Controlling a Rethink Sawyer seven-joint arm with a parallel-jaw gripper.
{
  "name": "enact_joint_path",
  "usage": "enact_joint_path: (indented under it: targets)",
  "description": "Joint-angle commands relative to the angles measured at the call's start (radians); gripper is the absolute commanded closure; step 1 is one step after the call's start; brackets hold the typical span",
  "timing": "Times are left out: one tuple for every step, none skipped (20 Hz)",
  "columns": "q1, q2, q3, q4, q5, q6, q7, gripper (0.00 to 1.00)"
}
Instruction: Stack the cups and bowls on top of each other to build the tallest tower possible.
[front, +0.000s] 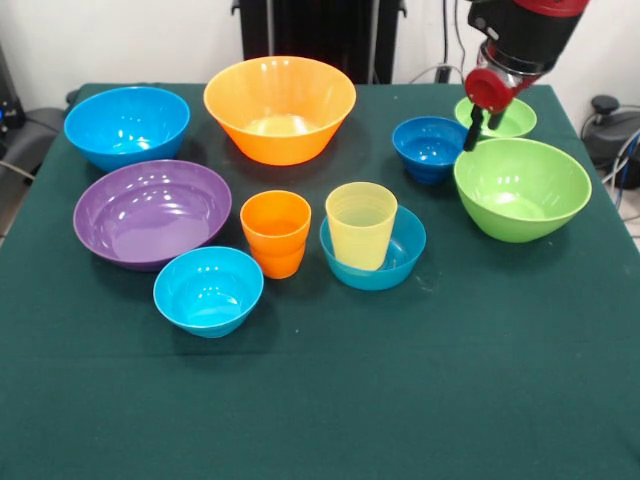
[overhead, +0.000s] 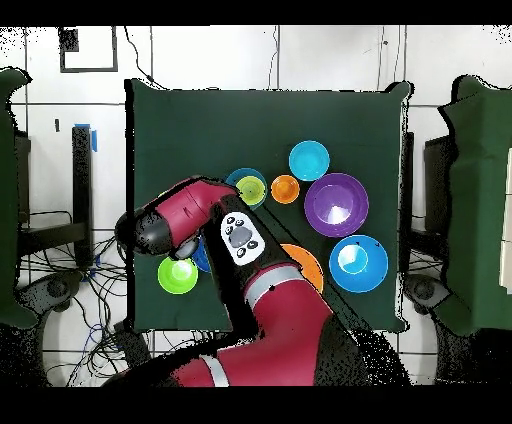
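Note:
My gripper (front: 483, 126) hangs open and empty above the gap between the small lime green bowl (front: 512, 119), the dark blue bowl (front: 430, 147) and the large lime green bowl (front: 522, 188). The pale yellow cup (front: 360, 225) stands upright inside a small light blue bowl (front: 403, 252). To its left the orange cup (front: 275, 232) stands alone on the cloth. Another small light blue bowl (front: 208, 290) sits nearest the front. The purple bowl (front: 152, 212), large blue bowl (front: 127, 125) and large orange bowl (front: 280, 108) sit apart. In the overhead view the arm (overhead: 200, 215) hides the gripper.
A dark green cloth (front: 400, 400) covers the table, with a bare stretch along the front. In the overhead view the arm also covers part of the large orange bowl (overhead: 306, 264) and the large green bowl. Cables and dark equipment (front: 610, 125) lie beyond the table's right edge.

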Motion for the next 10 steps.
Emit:
enact_joint_path:
  targets:
    - [0.003,0.05,0.0,-0.084,0.006,0.001,0.017,0.0]
    - [0.001,0.056,0.001,-0.088,0.007,0.002,0.011,0.0]
    - [-0.002,0.062,0.005,-0.094,0.006,0.001,-0.001,0.0]
    - [-0.007,0.063,0.007,-0.09,0.006,-0.003,-0.007,0.0]
    - [-0.009,0.063,0.007,-0.088,0.008,0.002,-0.01,0.0]
    - [-0.011,0.061,0.008,-0.086,0.01,0.0,-0.011,0.0]
    - [-0.011,0.057,0.007,-0.08,0.013,0.002,-0.008,0.0]
    - [-0.011,0.059,0.01,-0.085,0.015,0.006,-0.011,0.0]
    - [-0.011,0.063,0.012,-0.088,0.015,0.006,-0.015,0.0]
    - [-0.009,0.07,0.012,-0.095,0.016,0.011,-0.015,0.0]
